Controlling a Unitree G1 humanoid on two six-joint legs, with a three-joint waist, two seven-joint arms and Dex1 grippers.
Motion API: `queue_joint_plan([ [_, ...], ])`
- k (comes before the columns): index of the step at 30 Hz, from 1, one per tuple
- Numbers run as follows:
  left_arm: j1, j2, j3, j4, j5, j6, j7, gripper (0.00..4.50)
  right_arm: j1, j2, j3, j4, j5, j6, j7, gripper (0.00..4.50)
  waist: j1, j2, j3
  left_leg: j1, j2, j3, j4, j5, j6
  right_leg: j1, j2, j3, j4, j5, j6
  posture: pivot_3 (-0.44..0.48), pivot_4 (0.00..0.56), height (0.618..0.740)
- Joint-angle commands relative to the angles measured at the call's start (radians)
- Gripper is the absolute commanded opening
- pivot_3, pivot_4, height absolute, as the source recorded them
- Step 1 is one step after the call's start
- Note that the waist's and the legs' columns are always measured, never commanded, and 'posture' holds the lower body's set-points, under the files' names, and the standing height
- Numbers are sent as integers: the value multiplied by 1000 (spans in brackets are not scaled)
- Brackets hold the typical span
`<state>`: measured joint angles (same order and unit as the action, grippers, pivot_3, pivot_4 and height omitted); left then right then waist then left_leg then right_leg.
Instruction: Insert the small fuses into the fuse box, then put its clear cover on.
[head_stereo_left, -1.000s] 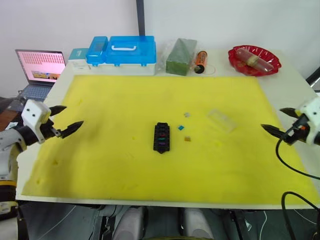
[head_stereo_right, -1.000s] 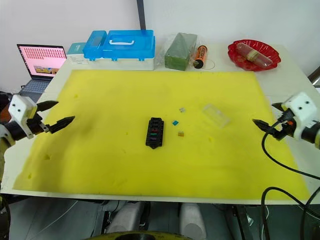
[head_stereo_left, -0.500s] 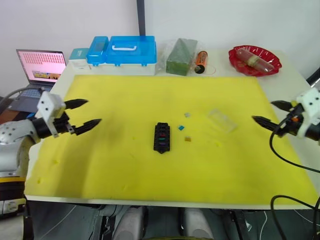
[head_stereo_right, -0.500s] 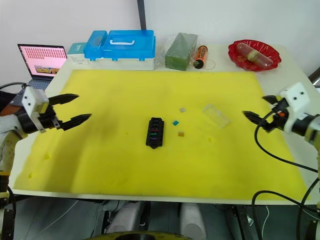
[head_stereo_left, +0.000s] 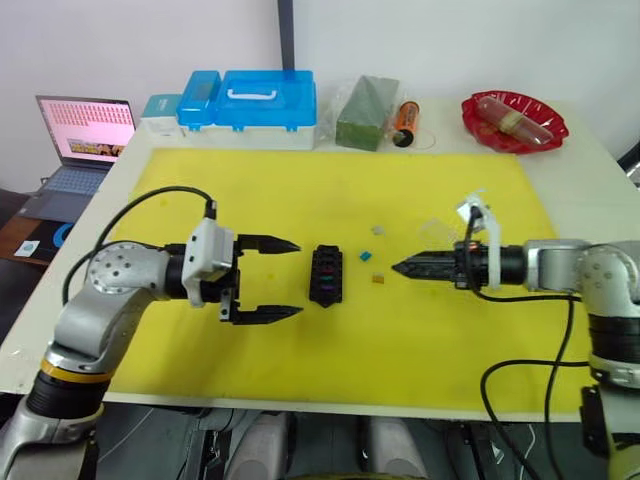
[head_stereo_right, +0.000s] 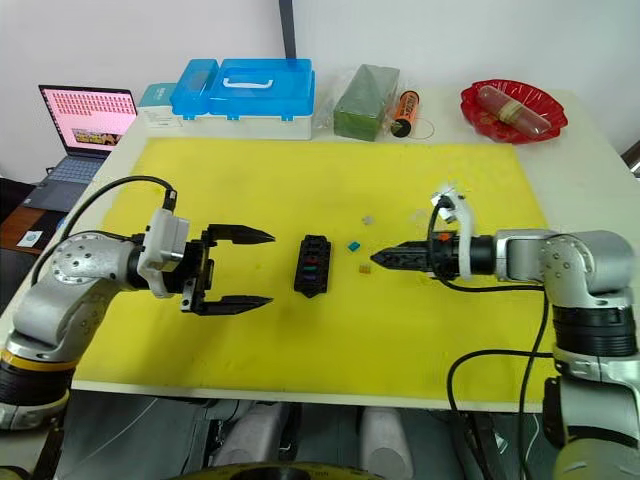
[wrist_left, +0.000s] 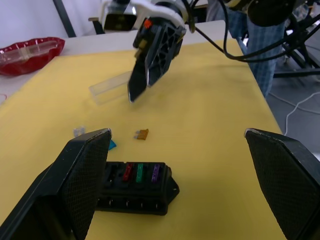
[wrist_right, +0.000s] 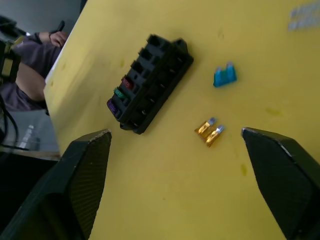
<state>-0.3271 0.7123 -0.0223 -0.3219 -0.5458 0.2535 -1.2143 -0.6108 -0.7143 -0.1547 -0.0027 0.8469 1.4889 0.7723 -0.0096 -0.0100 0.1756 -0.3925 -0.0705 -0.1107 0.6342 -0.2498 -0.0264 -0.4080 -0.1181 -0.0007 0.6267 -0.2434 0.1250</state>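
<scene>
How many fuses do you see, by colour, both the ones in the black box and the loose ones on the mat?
Red fuse, in the fuse box: 1
Green fuse, in the box: 1
Purple fuse, in the box: 1
Teal fuse, loose: 1
Tan fuse, loose: 1
Grey fuse, loose: 1
Total: 6

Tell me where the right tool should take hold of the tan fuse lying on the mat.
Probably grip the tan fuse across its flat plastic body, coming down from above. It lies flat on the yellow mat, apart from the fuse box and the teal fuse, metal blades pointing away, so the right tool has room.
</scene>
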Motion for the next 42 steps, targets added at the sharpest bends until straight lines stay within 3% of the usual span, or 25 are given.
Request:
queue_joint_plan([
  [1,-10,-10,12,-12,8,-23,18,4500,-60,61,-66,54,28,113,-84,3199,-1,0,0,0,0,0,0,0,0,0,0,0,0,0,0,0,150,740],
  [14,1,-25,-6,-24,25,-19,25,4500,-58,87,-17,207,196,126,-257,3199,-4,0,0,0,-1,0,-1,0,0,0,1,0,1,0,0,0,150,740],
  [20,-4,-33,-12,-24,30,-18,22,4500,-79,142,-55,263,209,126,-330,3199,-7,0,0,1,-1,0,-1,0,0,0,3,0,1,0,0,0,150,740],
  [29,1,-31,-13,-31,28,-17,19,4500,-43,185,-57,247,232,126,-376,3199,-9,0,0,1,-1,0,-1,0,0,0,3,0,1,0,0,0,150,740],
  [38,2,-34,-17,-29,31,-20,18,4500,16,246,-113,199,133,125,-424,266,-8,0,0,1,0,0,-1,0,0,0,4,0,1,0,0,0,150,740],
  [39,3,-34,-17,-29,30,-19,20,4500,26,247,-121,194,127,125,-425,25,-7,0,0,1,0,-1,-1,0,0,0,4,0,1,0,0,0,150,740],
  [42,4,-35,-19,-28,31,-19,21,4500,49,253,-144,179,124,126,-430,25,-1,0,-1,1,-1,-1,-1,0,0,1,4,0,1,0,0,0,150,740],
])
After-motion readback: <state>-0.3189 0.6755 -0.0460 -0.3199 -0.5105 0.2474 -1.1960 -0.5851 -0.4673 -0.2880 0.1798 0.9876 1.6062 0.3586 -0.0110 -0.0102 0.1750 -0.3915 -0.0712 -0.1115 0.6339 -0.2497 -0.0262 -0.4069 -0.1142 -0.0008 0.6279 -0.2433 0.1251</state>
